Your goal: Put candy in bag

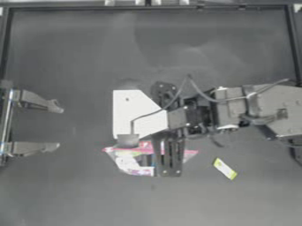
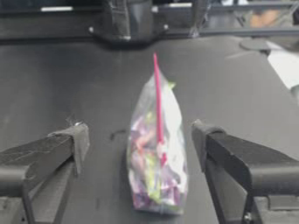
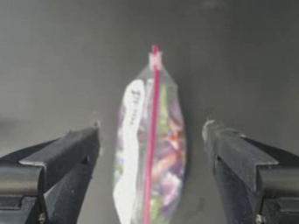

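The bag [image 1: 133, 165] stands upright just below the table's middle, clear plastic with a pink-red seal strip and colourful candies inside. My right gripper [image 1: 164, 132] hangs over it from the right, and its arm covers part of the bag. Its jaws stand open in the right wrist view, and the bag [image 3: 152, 153] stands below and between them, untouched by my right gripper [image 3: 151, 127]. The candy [image 1: 224, 168], a small flat yellow-green piece, lies alone to the bag's right. At the far left my left gripper [image 1: 56, 126] is open and empty, facing the bag [image 2: 158, 162] from a distance.
Raised rails run along the table's top and side edges. A dark frame post [image 2: 125, 22] stands at the far side in the left wrist view. Bare dark tabletop lies above and below the bag.
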Controlling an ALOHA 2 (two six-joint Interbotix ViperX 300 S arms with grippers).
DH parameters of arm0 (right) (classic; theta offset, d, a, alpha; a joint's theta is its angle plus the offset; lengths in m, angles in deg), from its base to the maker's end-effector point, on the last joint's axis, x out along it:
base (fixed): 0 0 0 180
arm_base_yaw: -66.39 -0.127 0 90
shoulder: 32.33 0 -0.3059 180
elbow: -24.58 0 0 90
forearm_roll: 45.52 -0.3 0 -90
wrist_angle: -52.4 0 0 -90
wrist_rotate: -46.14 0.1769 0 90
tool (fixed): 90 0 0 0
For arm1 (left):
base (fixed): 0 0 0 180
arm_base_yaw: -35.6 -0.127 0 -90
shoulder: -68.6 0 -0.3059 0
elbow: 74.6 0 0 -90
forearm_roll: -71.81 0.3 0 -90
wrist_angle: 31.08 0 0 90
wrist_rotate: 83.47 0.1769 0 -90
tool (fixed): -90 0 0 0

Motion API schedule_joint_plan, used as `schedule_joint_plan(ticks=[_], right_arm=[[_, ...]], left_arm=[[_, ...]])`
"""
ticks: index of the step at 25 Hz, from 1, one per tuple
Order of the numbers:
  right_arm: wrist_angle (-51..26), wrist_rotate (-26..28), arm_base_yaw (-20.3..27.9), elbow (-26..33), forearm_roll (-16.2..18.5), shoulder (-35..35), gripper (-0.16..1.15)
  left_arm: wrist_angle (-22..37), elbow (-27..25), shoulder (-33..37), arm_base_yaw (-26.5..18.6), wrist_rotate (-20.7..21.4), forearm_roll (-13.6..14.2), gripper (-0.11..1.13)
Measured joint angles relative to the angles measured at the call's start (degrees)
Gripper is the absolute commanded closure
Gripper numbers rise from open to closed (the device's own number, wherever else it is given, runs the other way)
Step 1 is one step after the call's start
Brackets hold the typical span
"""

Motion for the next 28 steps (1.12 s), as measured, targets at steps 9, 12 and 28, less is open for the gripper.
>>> schedule_joint_plan(ticks=[9, 12, 28], right_arm=[[-2.1, -0.3, -0.2, 4.5, 1.4, 5.3, 0.00], [-2.6, -0.5, -0.3, 5.5, 1.6, 6.7, 0.00], [-4.2, -0.8, -0.4, 9.9, 2.9, 12.5, 0.00]], left_arm=[[0.0, -0.3, -0.2, -0.2, 0.0, 0.0, 0.02], [0.0, -0.4, -0.4, -0.2, 0.0, 0.0, 0.02], [0.0, -1.3, -0.4, -0.2, 0.0, -0.4, 0.02]])
